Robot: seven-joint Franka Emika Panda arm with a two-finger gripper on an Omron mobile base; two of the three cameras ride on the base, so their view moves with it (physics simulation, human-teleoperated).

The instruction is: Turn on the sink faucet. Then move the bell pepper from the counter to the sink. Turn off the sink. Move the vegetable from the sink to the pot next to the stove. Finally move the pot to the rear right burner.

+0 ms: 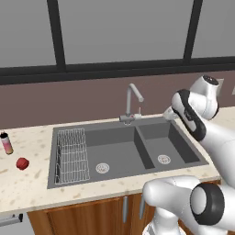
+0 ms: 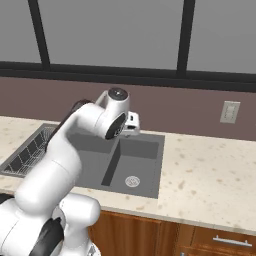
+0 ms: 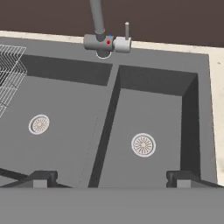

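Hovering over the sink (image 3: 153, 109) with fingers (image 3: 41, 178) spread wide and empty, sink faucet (image 3: 107, 42) lever dead ahead, presumably lined up for switching on.

The speckled beige counter (image 1: 32, 181) has the dark double sink (image 1: 186, 144) set into it, wire rack (image 1: 72, 156) in the left basin; the red bell pepper (image 1: 22, 163) sits left of it, a pink-and-tan bottle (image 1: 6, 142) just behind.
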